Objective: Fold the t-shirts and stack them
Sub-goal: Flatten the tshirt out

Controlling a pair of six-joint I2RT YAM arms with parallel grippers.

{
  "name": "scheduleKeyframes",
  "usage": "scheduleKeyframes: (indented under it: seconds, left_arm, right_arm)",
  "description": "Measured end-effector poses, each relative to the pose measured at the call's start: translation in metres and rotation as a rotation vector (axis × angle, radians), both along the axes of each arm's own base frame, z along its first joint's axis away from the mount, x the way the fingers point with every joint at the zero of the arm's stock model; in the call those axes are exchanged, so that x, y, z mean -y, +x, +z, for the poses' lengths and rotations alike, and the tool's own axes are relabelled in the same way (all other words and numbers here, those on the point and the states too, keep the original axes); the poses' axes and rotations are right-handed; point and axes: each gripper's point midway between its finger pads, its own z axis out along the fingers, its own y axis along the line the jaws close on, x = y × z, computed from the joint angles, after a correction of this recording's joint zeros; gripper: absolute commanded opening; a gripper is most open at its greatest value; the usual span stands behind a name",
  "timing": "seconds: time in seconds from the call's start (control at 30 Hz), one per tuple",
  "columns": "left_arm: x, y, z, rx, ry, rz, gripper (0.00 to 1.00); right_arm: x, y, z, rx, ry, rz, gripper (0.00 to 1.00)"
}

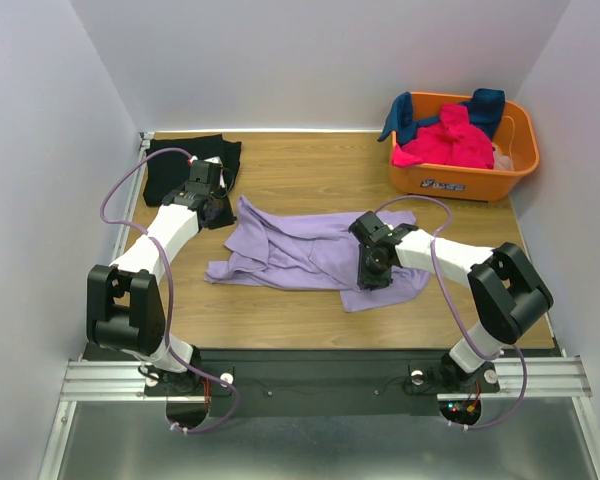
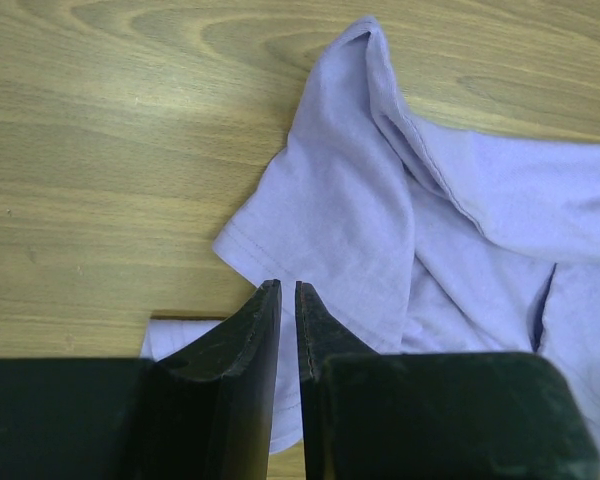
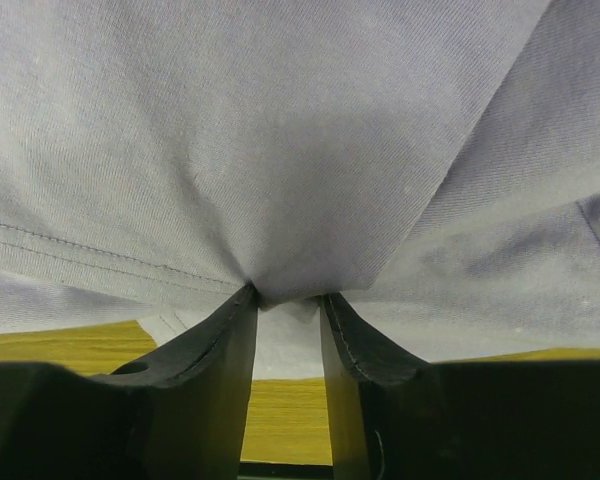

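Nearest the viewer, a metal rail point(image 1: 100, 378) carries the bases of two white and black robot arms, which reach forward over a wooden counter point(image 1: 310, 165). Spread crumpled across the middle of the counter is a large lavender t-shirt point(image 1: 300, 250), lying between the two arms. On the right, the right tool point(image 1: 370, 280) presses down on the shirt near its front right edge. Its wrist camera shows the fingers point(image 3: 225, 340) closing on a pinch of lavender cloth, which puckers to a point between them, with a stitched hem running off to the left. On the left, the left tool point(image 1: 212, 208) sits at the shirt's back left corner. Its wrist camera shows the two dark fingers point(image 2: 255, 330) almost together, with only a thin slit between them, poised over a folded edge of the shirt with bare wood beyond. A black t-shirt point(image 1: 170, 165) lies at the back left corner of the counter, just behind the left arm. At the back right stands an orange plastic basket point(image 1: 460, 180) holding a hot-pink t-shirt point(image 1: 450, 140) and a dark teal-blue t-shirt point(image 1: 485, 105) that drapes over its rim. A small dark label on the basket's front wall is too small to read.
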Motion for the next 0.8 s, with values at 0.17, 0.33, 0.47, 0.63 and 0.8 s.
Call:
scheduleKeyframes:
  seconds: [0.17,0.33,0.47,0.63,0.8]
  left_arm:
    - [0.000,0.000,0.000,0.000,-0.001,0.000,0.24]
    - [-0.001,-0.001,-0.003,-0.002,0.000,0.001,0.24]
    - [-0.002,-0.004,-0.007,-0.015,0.000,0.001,0.24]
    - [-0.004,-0.006,-0.010,-0.022,0.002,0.005,0.24]
    - [-0.011,-0.004,-0.009,-0.020,0.005,0.023,0.24]
  right_arm:
    - [0.000,0.000,0.000,0.001,0.000,0.000,0.30]
    - [0.000,0.001,0.004,0.012,0.007,0.002,0.01]
    - [0.000,0.001,0.004,0.014,0.005,0.003,0.00]
    - [0.001,0.004,0.014,0.030,0.000,-0.006,0.00]
    - [0.001,0.025,0.061,0.141,0.001,-0.029,0.00]
